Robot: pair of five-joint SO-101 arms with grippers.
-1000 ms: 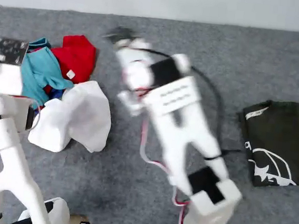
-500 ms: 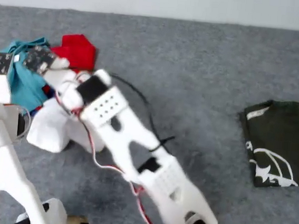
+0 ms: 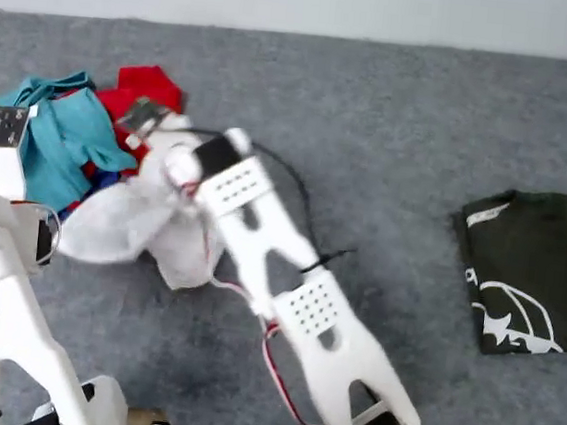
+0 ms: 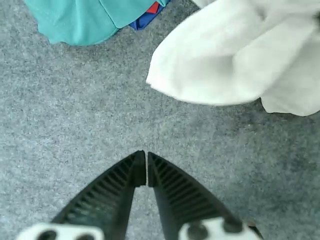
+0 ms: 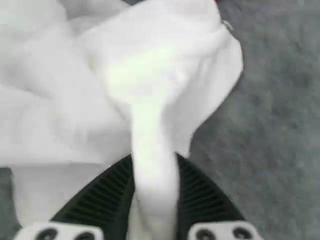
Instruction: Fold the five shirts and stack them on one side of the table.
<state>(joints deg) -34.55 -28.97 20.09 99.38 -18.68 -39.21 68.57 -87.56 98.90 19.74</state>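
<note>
A crumpled white shirt lies at the table's left, beside a pile of teal, red and blue shirts. My right gripper is closing on a fold of the white shirt, between the black fingers; in the high view that arm's head sits over the shirt. My left gripper hangs shut over bare carpet, close to the white shirt's edge and the teal shirt. A folded dark green shirt lies at the right edge.
Grey carpet covers the table, with open room between the pile and the dark green shirt. A pale wall runs along the far edge. The left arm's white body stands at the near left.
The right arm swung from the table's middle left to the pile and is closing on the white shirt, which is now pulled out of shape. The left arm barely moved.
</note>
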